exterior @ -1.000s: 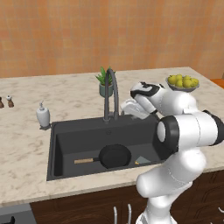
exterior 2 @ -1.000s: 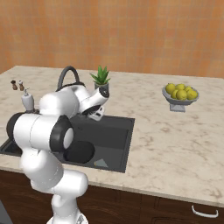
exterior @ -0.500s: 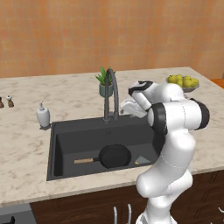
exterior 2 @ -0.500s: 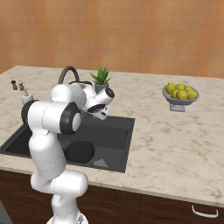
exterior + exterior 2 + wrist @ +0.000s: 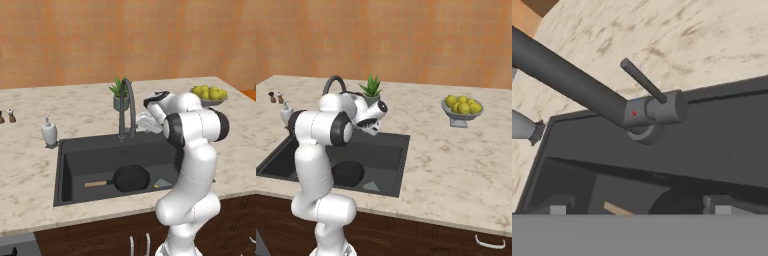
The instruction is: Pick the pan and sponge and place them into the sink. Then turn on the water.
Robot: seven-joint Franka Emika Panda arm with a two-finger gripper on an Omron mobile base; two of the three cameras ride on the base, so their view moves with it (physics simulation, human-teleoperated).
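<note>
Your two-finger gripper [image 5: 639, 206] hangs spread and empty facing the dark arched faucet's lever [image 5: 643, 80]. The round black wooden-handled pan [image 5: 131, 178] and small yellow sponge [image 5: 162, 184] lie in the dark grey sink [image 5: 95, 155], so you only need water.

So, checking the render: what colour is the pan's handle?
Light brown wood on the pan, clearest in the left base view.

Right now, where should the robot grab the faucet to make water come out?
Probably the thin lever sticking out from the faucet base, above the sink. It's a slim straight rod, so the open gripper could close its fingers on either side of it. Coming straight on from where the hand already faces looks easiest.
</note>
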